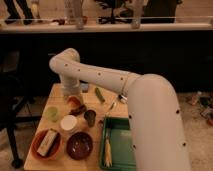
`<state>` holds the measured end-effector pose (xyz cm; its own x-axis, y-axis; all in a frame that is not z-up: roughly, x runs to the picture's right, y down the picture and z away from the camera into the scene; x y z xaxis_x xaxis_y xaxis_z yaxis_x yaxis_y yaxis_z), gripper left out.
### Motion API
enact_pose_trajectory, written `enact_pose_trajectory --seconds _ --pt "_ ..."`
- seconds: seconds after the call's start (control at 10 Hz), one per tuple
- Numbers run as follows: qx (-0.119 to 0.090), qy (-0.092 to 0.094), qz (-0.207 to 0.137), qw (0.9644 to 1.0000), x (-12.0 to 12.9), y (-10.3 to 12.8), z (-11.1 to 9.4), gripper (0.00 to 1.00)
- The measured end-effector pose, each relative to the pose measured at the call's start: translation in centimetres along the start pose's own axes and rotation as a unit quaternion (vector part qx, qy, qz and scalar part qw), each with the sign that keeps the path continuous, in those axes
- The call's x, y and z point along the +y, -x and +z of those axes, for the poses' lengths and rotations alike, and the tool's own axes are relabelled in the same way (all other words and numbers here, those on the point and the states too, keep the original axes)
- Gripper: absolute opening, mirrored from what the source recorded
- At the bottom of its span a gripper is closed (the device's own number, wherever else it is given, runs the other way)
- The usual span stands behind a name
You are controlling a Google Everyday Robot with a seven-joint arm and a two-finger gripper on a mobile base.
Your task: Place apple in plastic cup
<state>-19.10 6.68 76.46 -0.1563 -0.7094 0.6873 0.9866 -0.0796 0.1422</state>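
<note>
A: Apple (74,100) first, then the rest by bulk. Where is it sitting?

B: It is showing as an orange-red lump right under the gripper (73,99), toward the back left part of the wooden table (56,92), and the fingers are pinching in on it. Whether it is touching the tabletop, I cannot tell.

A: And the big things?

B: The white arm (115,85) is filling the right side and reaching left across the table, with its wrist pointing down over the fruit. Below it, a green tray (118,127) is lying at the table's right front, with a pale long item (107,151) inside. An orange plate (36,145) is holding a boxy wrapped thing (47,142) at the left front, and a dark red bowl (79,145) is sitting between plate and tray.

A: Smaller ones?

B: The white round container (68,122) is standing just behind the bowl. The plastic cup (52,113), pale green, is standing left of the gripper and apart from it. A small metal cup (90,117) is standing right of the white container. A dark red bunch (78,110) is lying just in front of the gripper.
</note>
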Motion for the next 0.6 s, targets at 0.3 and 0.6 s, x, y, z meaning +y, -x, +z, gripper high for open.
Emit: enact_pose_trajectory --seconds 0.3,0.6 --pt "0.001 -0.020 -0.009 0.9998 -4.7 0.5 0.2 0.61" --pt "-0.004 -0.045 -0.022 0.9987 -8.8 0.5 1.0 0.61"
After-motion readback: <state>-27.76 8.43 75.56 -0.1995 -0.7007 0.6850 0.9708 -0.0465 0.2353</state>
